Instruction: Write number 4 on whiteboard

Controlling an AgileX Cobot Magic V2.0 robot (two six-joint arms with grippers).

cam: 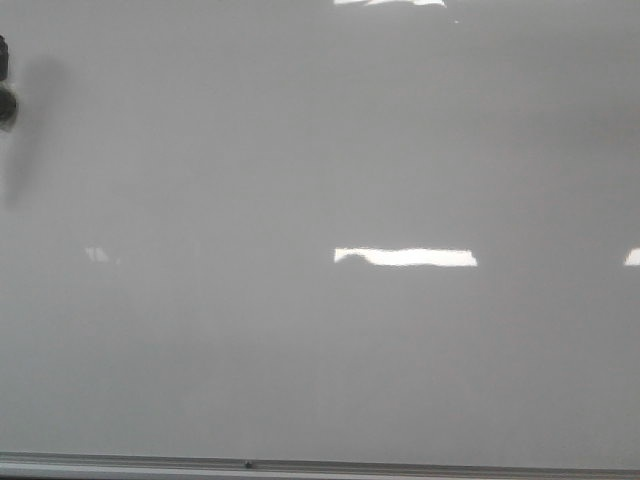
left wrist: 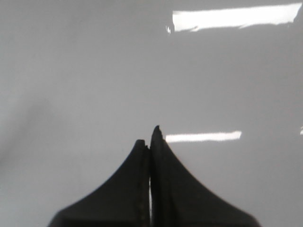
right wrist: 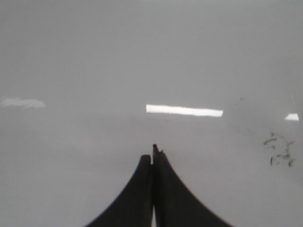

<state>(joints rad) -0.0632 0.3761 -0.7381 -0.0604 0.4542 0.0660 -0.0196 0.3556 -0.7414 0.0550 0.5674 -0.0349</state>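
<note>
The whiteboard (cam: 320,150) is a glossy pale grey board that fills the front view, with a thin silver frame edge (cam: 400,467) along the bottom. No drawn number 4 shows on it in any view. My left gripper (left wrist: 149,139) is shut over bare board (left wrist: 94,71), with nothing seen between its black fingers (left wrist: 128,189). My right gripper (right wrist: 152,153) is also shut over the board (right wrist: 118,56), with nothing seen between its fingers (right wrist: 175,198). No marker is in view.
Bright white light reflections (cam: 405,257) lie on the board. A dark object (cam: 4,90) pokes in at the front view's left edge and casts a shadow (cam: 30,130). Faint broken dark smudges (right wrist: 279,152) mark the board in the right wrist view.
</note>
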